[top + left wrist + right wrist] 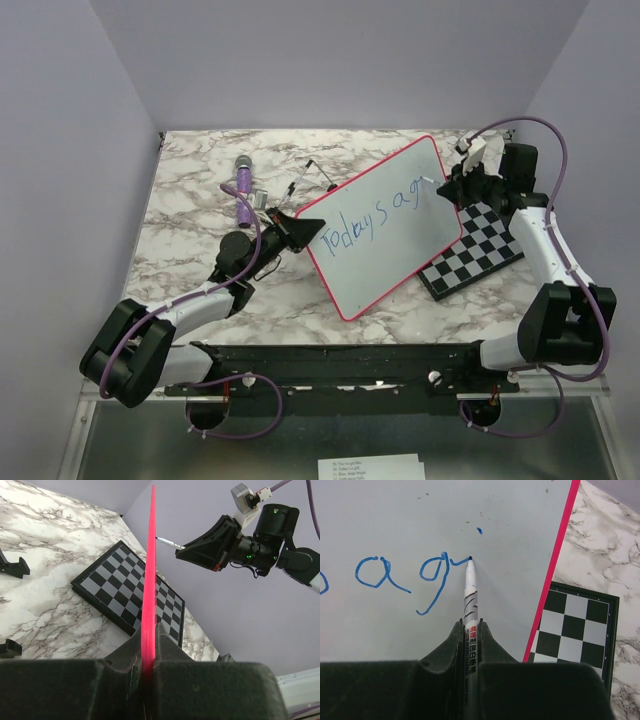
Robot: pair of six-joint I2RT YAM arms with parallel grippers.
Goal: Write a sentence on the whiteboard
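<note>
Blue handwriting runs uphill across the whiteboard [385, 265], which sits at centre right of the overhead view on a marble table [190, 215], its right corner over a chessboard [485, 250]. The sentence [372, 218] reads "Today's a g", and a short stroke leads off the g. In the right wrist view a small blue dot sits alone above that stroke, perhaps the dot of a coming letter. My right gripper [470, 630] is clamped around a marker [470, 587], and its tip touches the board at the end of that stroke. My left gripper [147, 645] is closed on the board's pink rim at its left edge and braces it. I judge the writing well begun but unfinished: two words are done and the third has only its first letter. Little bare board lies to the right of the tip, with much more below the line.
</note>
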